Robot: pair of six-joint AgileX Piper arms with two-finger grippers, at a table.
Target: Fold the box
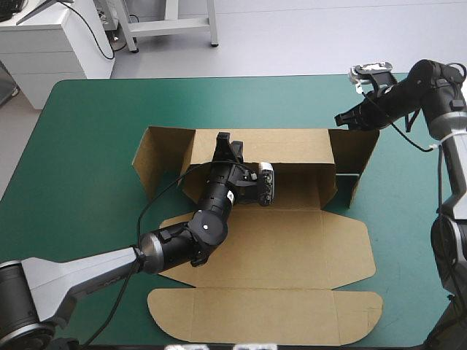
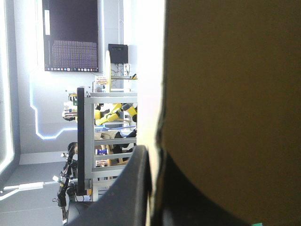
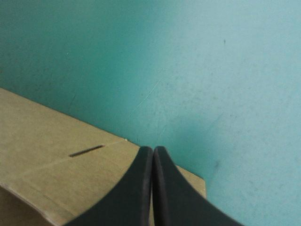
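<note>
Box [image 1: 277, 248] lies mid-counter [image 1: 87, 146]: base & lid panels flat, far wall & both end flaps raised. L gripper [image 1: 228, 144] is at the far wall's top edge, left of centre, fingers all but closed w/ the board pinched between them. R gripper [image 1: 341, 120] is just beside the right end flap's top corner, fingers pressed together to a point, nothing held; contact w/ flap unclear

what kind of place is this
Probably a robotics lab bench: a table with a teal-green cover, a brown box on it, the left end effector gripping its back wall, the right end effector by its far right corner.
</note>
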